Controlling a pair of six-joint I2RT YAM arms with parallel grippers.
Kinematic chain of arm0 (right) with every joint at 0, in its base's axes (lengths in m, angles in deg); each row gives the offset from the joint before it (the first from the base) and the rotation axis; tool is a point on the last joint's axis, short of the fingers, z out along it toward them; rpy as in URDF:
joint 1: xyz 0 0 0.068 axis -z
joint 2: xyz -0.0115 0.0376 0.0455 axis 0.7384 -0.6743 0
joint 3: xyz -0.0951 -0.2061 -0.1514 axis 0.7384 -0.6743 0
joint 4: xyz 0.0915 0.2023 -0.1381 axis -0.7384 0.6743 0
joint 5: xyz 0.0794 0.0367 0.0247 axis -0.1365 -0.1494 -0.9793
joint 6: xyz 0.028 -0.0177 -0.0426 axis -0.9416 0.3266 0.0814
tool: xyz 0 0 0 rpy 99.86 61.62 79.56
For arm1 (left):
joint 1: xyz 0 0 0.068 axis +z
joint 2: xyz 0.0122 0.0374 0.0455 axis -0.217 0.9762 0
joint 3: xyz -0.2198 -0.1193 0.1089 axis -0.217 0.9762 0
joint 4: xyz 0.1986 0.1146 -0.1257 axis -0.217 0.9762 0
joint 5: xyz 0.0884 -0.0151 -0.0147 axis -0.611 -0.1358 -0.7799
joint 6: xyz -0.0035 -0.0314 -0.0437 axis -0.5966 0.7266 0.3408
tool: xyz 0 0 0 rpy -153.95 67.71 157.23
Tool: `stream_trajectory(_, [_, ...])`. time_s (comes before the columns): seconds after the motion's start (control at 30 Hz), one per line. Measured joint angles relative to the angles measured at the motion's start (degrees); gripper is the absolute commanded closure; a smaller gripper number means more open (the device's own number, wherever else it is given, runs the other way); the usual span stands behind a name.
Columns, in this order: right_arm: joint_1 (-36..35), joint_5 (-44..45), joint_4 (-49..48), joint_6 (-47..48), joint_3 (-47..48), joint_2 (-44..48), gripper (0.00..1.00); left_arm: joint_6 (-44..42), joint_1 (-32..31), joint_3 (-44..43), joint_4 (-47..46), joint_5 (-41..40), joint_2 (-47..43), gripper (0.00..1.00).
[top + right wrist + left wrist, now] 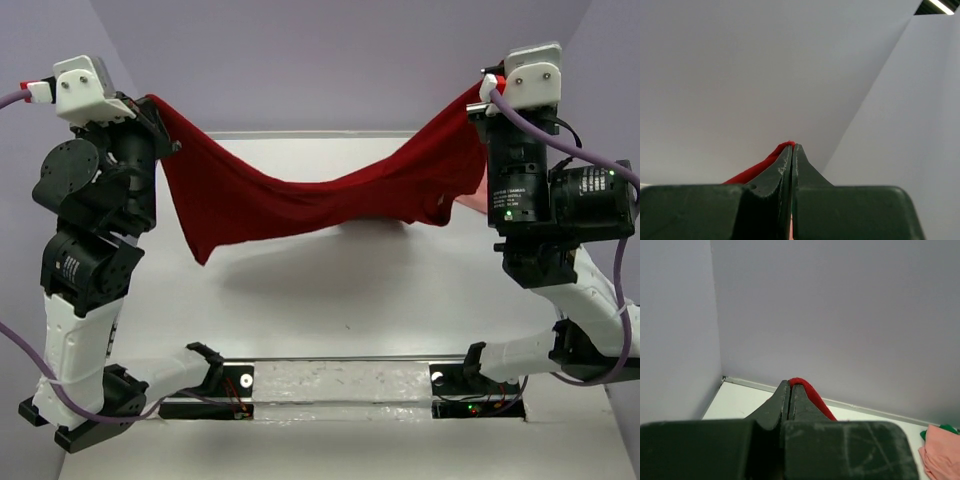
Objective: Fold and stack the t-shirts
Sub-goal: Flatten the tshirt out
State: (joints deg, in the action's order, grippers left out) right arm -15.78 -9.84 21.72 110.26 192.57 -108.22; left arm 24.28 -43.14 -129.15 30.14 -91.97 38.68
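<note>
A dark red t-shirt [300, 195] hangs in the air between my two raised grippers and sags in the middle above the white table [330, 290]. My left gripper [160, 108] is shut on its left end; red cloth [807, 390] curls over the shut tips [790, 384]. At the right end, my right gripper [482, 95] is shut on the cloth, and a red fold [762, 167] shows beside its closed tips [792, 146]. A salmon pink t-shirt [941, 456] and a bit of a green t-shirt [940, 429] lie on the table at the far right.
Pale walls [330, 60] close in the table at the back and on both sides. The arms' bases and a metal rail [340, 385] sit along the near edge. Hanging corners of the red shirt reach down toward the table top.
</note>
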Motion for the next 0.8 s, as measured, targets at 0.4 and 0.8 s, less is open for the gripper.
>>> stream_trajectory(0.4, [21.4,-12.39,12.94,-20.33,12.55,-11.47,1.0,0.42,1.86,-0.76,-8.44,0.72,14.05,1.0])
stream_trajectory(0.8, [52.65,-37.59,38.36,-44.41,27.32,-38.99,1.0,-2.01,13.11,-32.35,-3.52,9.77,56.43,1.0])
